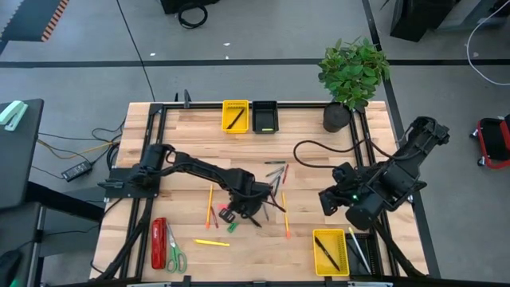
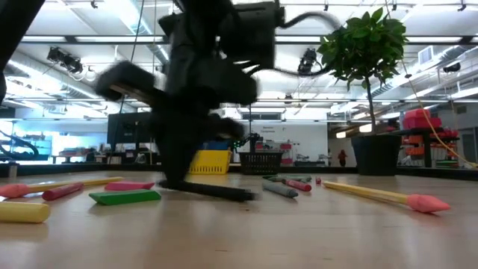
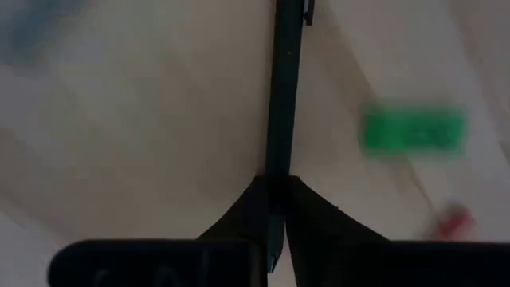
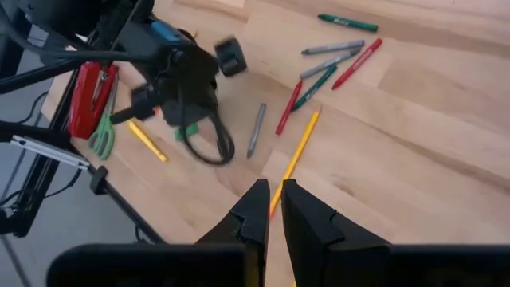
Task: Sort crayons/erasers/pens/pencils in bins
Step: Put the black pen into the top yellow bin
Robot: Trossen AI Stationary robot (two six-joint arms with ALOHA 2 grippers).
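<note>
My left gripper point(image 1: 249, 209) is low over the middle of the table, shut on a black pen point(image 3: 280, 96). The pen also shows in the low view point(image 2: 220, 192). A green eraser point(image 3: 414, 131) lies on the wood just beside it and shows in the low view point(image 2: 125, 196) with a pink eraser point(image 2: 128, 186). My right gripper point(image 4: 272, 209) hangs shut and empty above the table's right half, over a yellow pencil point(image 4: 296, 158). Loose crayons point(image 1: 275, 171) and pencils point(image 1: 209, 203) lie around the middle. My left gripper pinches the black pen close to one end point(image 3: 276, 187) between its two fingers. The fingers come from above. A short stub of the pen point(image 3: 273, 253) sticks back past the fingertips, and the long rest runs out ahead. The pen lies low along the tabletop, its free end point(image 2: 245, 196) on or just over the wood.
A yellow bin point(image 1: 235, 115) and a black bin point(image 1: 264, 116) stand at the far edge. Another yellow bin point(image 1: 329, 251), holding a pen, stands at the near right. A red stapler point(image 1: 158, 243) and green scissors point(image 1: 174, 255) lie near left. A potted plant point(image 1: 352, 76) stands far right.
</note>
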